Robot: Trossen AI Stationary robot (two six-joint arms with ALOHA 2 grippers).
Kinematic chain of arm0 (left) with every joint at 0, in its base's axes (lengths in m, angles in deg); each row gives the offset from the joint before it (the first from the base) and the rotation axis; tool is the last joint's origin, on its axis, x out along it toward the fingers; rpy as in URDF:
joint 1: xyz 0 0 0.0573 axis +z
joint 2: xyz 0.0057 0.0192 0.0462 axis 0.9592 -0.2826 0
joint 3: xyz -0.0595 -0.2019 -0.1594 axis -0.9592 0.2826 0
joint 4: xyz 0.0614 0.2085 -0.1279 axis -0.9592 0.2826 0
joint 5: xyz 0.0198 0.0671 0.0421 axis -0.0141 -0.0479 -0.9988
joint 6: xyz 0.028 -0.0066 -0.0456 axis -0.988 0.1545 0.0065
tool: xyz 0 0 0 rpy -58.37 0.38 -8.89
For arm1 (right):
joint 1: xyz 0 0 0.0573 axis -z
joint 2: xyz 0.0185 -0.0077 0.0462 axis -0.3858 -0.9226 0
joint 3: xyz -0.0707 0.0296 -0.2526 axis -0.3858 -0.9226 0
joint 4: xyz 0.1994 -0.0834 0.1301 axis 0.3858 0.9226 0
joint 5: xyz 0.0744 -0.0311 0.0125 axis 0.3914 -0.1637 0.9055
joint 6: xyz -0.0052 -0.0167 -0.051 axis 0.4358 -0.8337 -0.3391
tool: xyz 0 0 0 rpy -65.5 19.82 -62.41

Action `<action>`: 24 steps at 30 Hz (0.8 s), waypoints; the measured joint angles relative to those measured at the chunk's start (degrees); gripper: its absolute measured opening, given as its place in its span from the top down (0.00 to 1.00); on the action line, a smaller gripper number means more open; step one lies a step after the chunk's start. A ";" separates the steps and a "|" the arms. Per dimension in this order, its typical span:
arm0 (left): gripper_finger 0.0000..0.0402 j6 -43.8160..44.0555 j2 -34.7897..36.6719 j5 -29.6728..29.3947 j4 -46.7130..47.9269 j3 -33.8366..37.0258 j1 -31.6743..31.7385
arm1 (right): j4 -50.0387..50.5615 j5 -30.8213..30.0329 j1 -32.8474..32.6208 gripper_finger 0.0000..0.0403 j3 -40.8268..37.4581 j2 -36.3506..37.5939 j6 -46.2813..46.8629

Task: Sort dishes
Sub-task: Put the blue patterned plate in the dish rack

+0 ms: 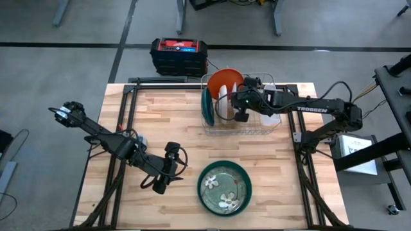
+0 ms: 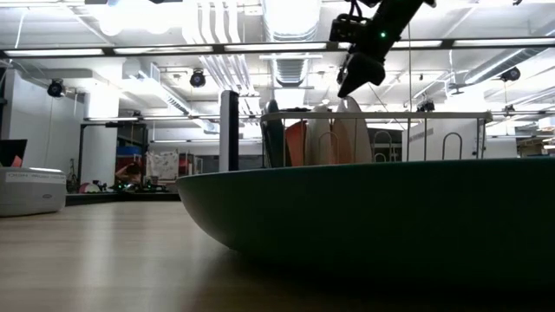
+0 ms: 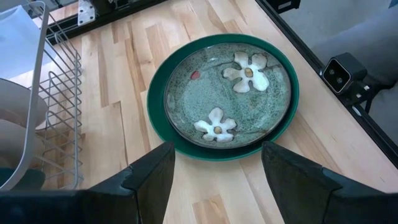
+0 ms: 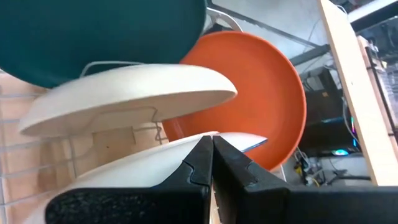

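An olive green plate with pale flowers (image 1: pixel 225 186) lies in a dark green dish (image 3: pixel 158 118) near the table's front edge. In the wire rack (image 1: pixel 239 128) at the back, a dark green dish (image 1: pixel 206 106), an orange dish (image 4: pixel 273 93) and two white dishes (image 4: pixel 130 99) (image 4: pixel 143 168) stand on edge. My right gripper (image 4: pixel 212 149) is shut just above the rack, at the top of the nearer white dish. My left gripper (image 3: pixel 217 174) is open and empty, left of the stacked plates and pointing at them. My right gripper's shut fingertips (image 2: pixel 344 89) point down at the upper rim of the nearer white dish (image 4: pixel 186 146). I cannot tell whether they touch it. The dish stands on edge in the rack.
A pale container (image 1: pixel 272 118) sits in the right end of the rack under my right arm. A red and black box (image 1: pixel 178 54) stands on the floor beyond the table's far edge. Bare wood lies between the rack and the stacked plates.
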 joint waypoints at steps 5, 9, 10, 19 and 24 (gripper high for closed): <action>0.43 0.00 0.00 0.00 0.04 0.00 0.00 | 2.14 -1.09 0.02 1.00 -0.02 1.19 1.05; 0.43 0.00 0.00 0.00 0.12 0.01 -0.02 | 4.39 -1.25 0.11 1.00 -0.17 2.54 2.11; 0.43 0.00 0.00 0.00 0.15 0.00 -0.01 | 4.81 -1.24 0.11 1.00 -0.21 2.84 2.54; 0.43 0.20 0.00 0.00 0.42 0.00 -0.02 | 9.85 -3.78 0.22 1.00 -0.24 4.52 7.15; 0.43 0.44 0.00 0.00 0.42 0.00 0.00 | 11.32 -3.82 0.31 1.00 -0.28 4.52 9.91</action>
